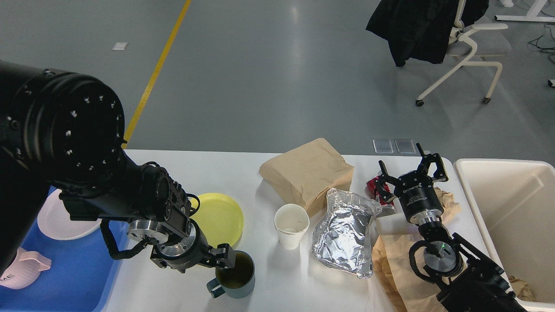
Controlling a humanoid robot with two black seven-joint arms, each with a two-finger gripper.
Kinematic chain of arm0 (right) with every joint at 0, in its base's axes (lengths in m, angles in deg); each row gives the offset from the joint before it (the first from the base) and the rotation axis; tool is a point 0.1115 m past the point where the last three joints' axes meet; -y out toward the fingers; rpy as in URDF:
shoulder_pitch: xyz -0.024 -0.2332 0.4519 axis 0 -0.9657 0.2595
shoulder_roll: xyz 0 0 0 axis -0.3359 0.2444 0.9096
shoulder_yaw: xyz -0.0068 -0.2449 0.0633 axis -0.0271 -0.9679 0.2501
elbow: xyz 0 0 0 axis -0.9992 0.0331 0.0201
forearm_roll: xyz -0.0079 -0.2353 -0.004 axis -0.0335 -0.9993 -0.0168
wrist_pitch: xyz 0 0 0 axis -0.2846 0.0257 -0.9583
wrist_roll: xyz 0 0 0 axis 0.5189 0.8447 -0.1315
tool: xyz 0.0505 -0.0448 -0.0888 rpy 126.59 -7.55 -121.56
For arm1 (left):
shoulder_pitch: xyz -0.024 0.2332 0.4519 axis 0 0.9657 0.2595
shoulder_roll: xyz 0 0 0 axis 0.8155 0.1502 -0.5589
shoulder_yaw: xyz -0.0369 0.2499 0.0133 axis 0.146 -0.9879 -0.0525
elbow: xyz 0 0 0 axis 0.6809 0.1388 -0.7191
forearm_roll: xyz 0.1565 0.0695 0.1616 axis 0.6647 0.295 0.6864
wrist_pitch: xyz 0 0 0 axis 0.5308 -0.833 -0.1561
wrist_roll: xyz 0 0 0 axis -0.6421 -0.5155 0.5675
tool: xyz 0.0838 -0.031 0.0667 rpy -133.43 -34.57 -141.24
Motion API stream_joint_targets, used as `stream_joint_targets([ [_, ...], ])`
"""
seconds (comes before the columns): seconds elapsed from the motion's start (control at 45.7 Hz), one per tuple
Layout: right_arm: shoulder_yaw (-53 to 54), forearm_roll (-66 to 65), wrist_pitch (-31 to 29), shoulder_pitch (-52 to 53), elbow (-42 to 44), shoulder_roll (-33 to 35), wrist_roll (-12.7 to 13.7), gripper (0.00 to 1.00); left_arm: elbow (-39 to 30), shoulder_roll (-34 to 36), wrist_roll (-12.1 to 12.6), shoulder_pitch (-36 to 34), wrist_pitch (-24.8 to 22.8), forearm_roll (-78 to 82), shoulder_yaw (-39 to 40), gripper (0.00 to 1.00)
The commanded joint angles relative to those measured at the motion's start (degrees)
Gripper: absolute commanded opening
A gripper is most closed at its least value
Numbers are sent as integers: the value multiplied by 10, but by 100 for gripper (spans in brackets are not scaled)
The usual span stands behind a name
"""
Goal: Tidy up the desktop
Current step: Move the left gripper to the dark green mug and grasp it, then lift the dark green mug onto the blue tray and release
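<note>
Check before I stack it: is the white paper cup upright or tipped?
Upright. The white paper cup stands on the desktop with its round mouth facing up, its inside visible.
</note>
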Motion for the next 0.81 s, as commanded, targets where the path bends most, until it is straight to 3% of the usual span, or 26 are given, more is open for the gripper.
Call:
stream_joint_targets([
  [0.0, 0, 0, 0, 0, 0, 0, 0, 100, 36, -17, 2, 42, 16, 0, 0, 93],
  [0.175, 0, 0, 0, 0, -1, 0, 0, 100, 55, -25, -3, 67, 30, 1, 3, 88],
  [0.306, 0, 0, 0, 0, -1, 0, 0, 100, 65, -28, -3, 81, 31, 1, 3, 76],
  [0.438, 0, 0, 0, 0, -1, 0, 0, 100, 72, -28, 4, 86, 31, 1, 1, 51],
  [0.635, 0, 0, 0, 0, -1, 0, 1, 100, 84, -28, 3, 101, 31, 0, -3, 32],
  [0.722, 0, 0, 0, 0, -1, 0, 1, 100, 85, -28, 6, 103, 28, 1, -4, 11],
  [0.788, 0, 0, 0, 0, -1, 0, 0, 100, 86, -28, 8, 103, 25, 2, -5, 1],
])
